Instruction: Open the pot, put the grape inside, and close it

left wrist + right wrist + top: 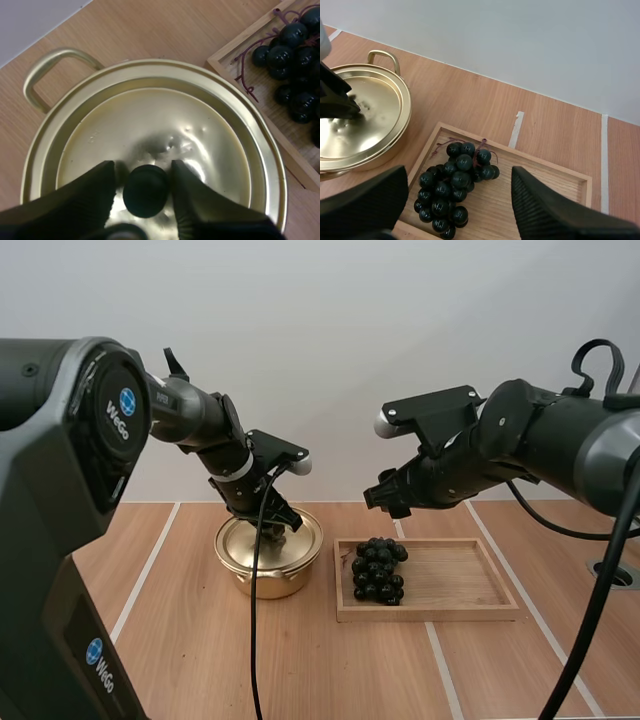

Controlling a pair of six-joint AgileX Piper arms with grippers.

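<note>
Black knob (pixel 145 190) sits between left gripper's (pixel 142 166) parted fingers (pixel 92 195) — lid (pixel 160 120) seated.

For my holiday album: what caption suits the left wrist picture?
Left jaws straddle the black knob of the lid on the gold pot, grapes in a tray beside.

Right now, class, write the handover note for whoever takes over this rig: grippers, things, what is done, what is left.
Left gripper: open, straddling the black knob of the lid, which sits on the pot.
Right gripper: open, hovering over the grapes in the wooden tray, beside the pot.
Done: nothing yet.
Left: lift the lid, put the grapes in, close.
</note>
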